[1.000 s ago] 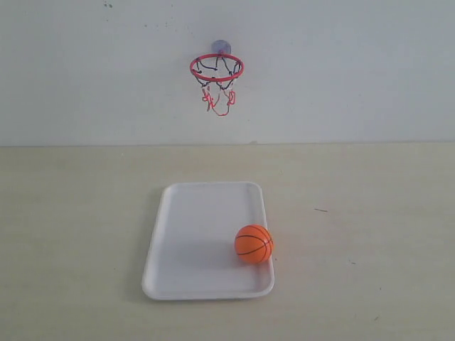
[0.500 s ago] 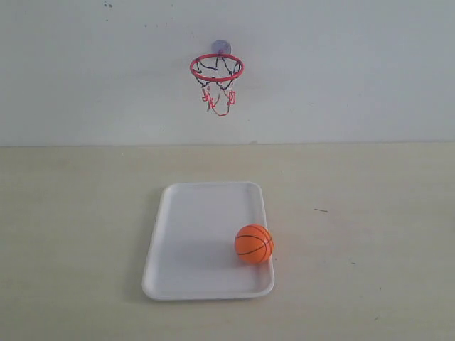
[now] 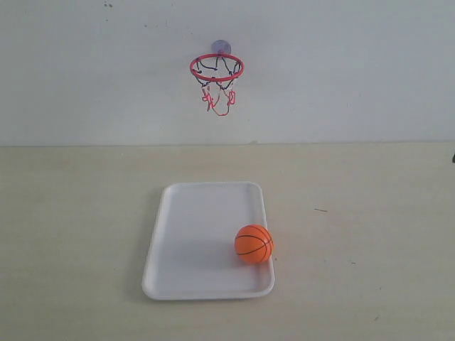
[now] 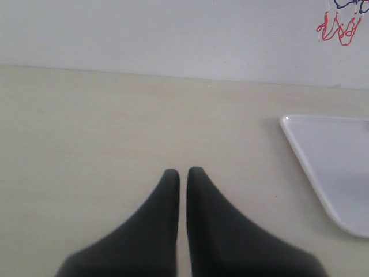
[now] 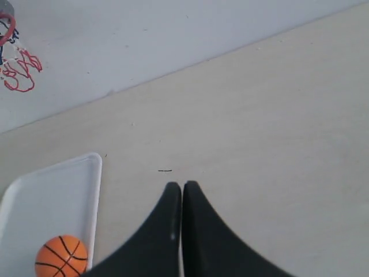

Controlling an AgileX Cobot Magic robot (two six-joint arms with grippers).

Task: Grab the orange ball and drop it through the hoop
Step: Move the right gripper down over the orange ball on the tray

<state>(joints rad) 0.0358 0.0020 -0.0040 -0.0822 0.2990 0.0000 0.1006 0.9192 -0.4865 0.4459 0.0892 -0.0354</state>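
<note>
The orange ball (image 3: 254,244) rests in the near right corner of the white tray (image 3: 199,220); the right wrist view shows the ball (image 5: 61,256) too. On the back wall hangs the hoop (image 3: 217,69), red ring up, its net (image 5: 17,72) dangling. Only the tip of my right gripper shows in the exterior view. My left gripper (image 4: 183,171) is shut over bare table, off to the side of the tray's edge (image 4: 311,167). My right gripper (image 5: 181,185) is shut and holds nothing, above the table beside the tray (image 5: 52,196).
A pale wooden table (image 3: 370,234) runs back to a white wall (image 3: 341,71). A small dark mark (image 3: 320,210) lies on the table right of the tray. A dark sliver (image 3: 453,156) shows at the exterior view's right edge.
A dark sliver has come in at the right edge of the exterior view. Ball, tray and hoop have not moved.
</note>
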